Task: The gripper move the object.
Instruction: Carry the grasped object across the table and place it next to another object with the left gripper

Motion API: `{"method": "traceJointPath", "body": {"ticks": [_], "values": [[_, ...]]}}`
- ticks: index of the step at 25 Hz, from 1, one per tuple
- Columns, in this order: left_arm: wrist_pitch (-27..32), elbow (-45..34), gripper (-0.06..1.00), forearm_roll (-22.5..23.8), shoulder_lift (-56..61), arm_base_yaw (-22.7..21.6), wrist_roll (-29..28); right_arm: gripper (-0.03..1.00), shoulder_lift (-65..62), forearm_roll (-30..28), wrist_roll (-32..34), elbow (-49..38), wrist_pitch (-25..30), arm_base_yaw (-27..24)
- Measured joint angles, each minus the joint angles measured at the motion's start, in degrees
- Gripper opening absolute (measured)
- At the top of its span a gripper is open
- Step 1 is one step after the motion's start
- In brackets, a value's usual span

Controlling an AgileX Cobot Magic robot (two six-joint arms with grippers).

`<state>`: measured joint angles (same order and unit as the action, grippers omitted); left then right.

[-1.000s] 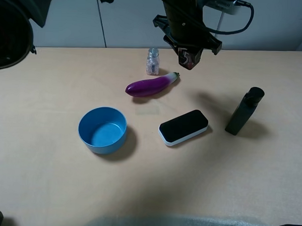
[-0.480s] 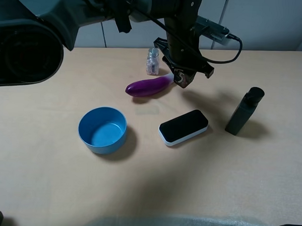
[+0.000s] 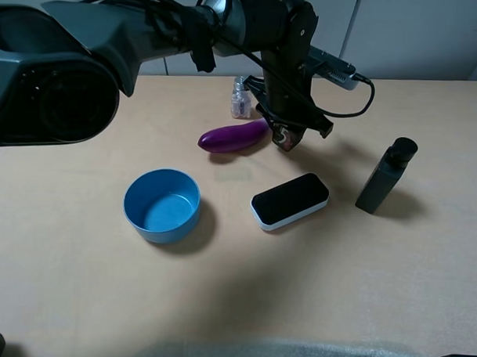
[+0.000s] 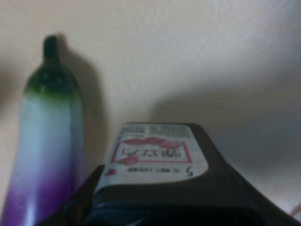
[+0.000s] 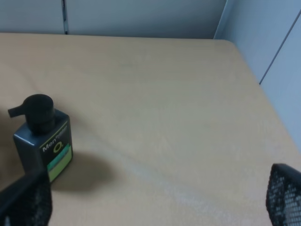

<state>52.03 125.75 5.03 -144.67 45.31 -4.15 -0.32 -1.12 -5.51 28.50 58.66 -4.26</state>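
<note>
Left gripper [image 3: 288, 130] clenched on the object [image 4: 155, 151], low beside the eggplant [image 3: 232, 137].
Pickup done; looks mid-carry, with set-down and release left to do.

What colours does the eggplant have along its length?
The eggplant goes from purple through white to a green stem; left wrist view shows it best.

Lab-like test bench: bare wooden tabletop [image 3: 77, 298], grey partition panels [image 3: 431, 36] behind.
</note>
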Motion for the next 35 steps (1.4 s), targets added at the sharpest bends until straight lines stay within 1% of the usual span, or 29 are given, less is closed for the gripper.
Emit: {"method": "traceJointPath", "body": {"ticks": [30, 35], "values": [[-0.08, 0.55, 0.53, 0.22, -0.41, 0.00, -0.07, 0.69, 0.00, 0.00, 0.00, 0.00, 0.00, 0.00], [-0.08, 0.55, 0.53, 2.46, -0.41, 0.00, -2.16, 0.69, 0.00, 0.00, 0.00, 0.00, 0.00, 0.00]]}}
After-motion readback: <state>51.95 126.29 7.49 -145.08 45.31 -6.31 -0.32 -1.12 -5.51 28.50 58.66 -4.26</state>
